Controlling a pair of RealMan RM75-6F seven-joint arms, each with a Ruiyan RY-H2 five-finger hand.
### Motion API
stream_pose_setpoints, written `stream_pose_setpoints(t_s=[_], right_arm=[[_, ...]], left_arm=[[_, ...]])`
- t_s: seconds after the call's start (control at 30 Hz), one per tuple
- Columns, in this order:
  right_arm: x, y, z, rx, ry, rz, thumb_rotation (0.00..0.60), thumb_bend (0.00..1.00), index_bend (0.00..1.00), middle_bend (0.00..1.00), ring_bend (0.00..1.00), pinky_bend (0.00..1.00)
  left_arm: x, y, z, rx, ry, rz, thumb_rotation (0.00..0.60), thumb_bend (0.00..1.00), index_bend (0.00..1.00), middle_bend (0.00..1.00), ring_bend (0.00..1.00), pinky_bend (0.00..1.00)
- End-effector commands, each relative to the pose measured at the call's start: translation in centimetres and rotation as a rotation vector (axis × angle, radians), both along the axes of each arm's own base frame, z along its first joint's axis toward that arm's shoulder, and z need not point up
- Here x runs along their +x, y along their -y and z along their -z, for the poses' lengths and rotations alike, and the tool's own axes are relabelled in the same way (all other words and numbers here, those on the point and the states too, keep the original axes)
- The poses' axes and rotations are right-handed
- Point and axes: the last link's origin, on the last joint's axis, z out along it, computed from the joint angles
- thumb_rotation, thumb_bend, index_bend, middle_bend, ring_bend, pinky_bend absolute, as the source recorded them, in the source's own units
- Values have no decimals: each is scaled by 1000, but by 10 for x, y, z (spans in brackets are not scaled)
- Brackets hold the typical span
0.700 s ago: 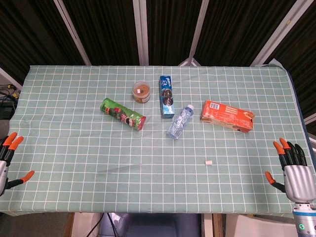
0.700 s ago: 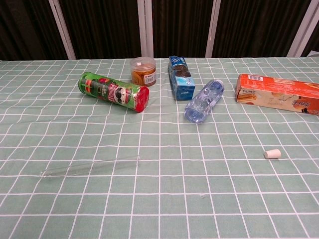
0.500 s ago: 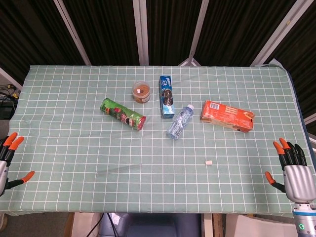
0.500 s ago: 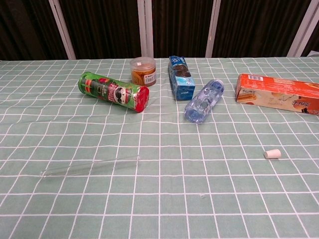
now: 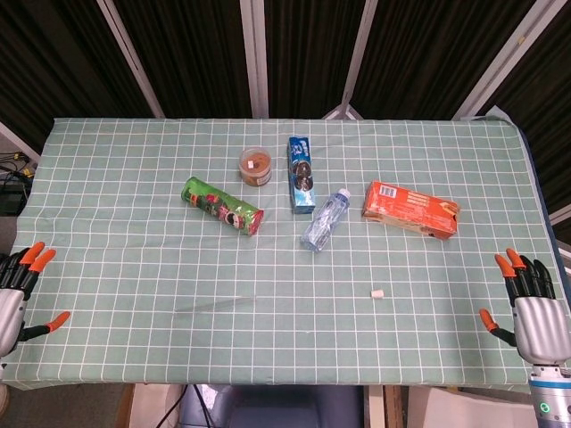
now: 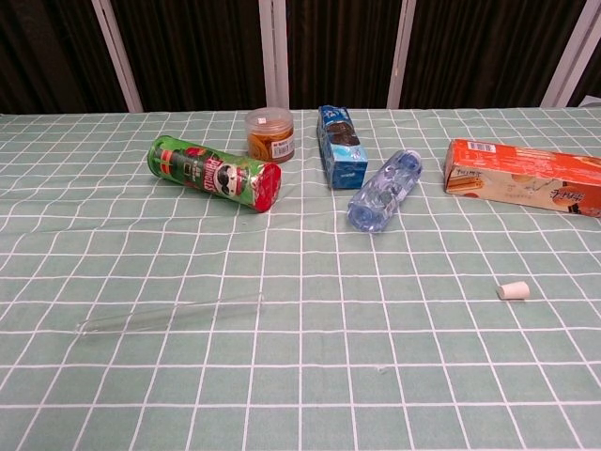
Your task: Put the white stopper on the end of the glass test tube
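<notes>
The glass test tube lies flat on the green checked cloth, left of centre near the front; in the head view the test tube shows only faintly. The small white stopper lies on its side to the right, also seen as the stopper in the head view. My left hand hovers at the table's front left corner, fingers spread, holding nothing. My right hand stands at the front right corner, fingers apart and empty. Both hands are far from tube and stopper. Neither hand shows in the chest view.
Lying at mid-table are a green crisp can, a small round tub, a blue box, a plastic water bottle and an orange carton. The cloth covers the whole table.
My left hand has shifted slightly right and down at the table's corner. The right hand, tube and stopper stay where they were.
</notes>
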Motion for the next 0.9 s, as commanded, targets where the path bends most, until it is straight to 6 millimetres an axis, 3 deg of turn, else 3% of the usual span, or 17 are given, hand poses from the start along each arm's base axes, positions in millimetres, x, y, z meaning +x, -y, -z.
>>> stream_pose_setpoints(t_s=[0.03, 0.3, 0.63, 0.9], right_arm=[[0, 0, 0, 0, -1, -1, 600, 307, 0, 0, 0, 0], [-1, -1, -3, -8, 4, 1, 600, 307, 0, 0, 0, 0], [-2, -3, -4, -10, 6, 6, 600, 307, 0, 0, 0, 0], [-4, -3, -6, -10, 12, 6, 600, 308, 0, 0, 0, 0]], left_arm=[[4, -1, 4, -39, -18, 25, 600, 134, 49, 0, 0, 0], [34, -10, 32, -138, -19, 50, 600, 135, 51, 0, 0, 0], [83, -33, 93, -237, -23, 77, 600, 211, 76, 25, 0, 0], [100, -46, 130, -258, -69, 77, 600, 250, 108, 74, 0, 0]])
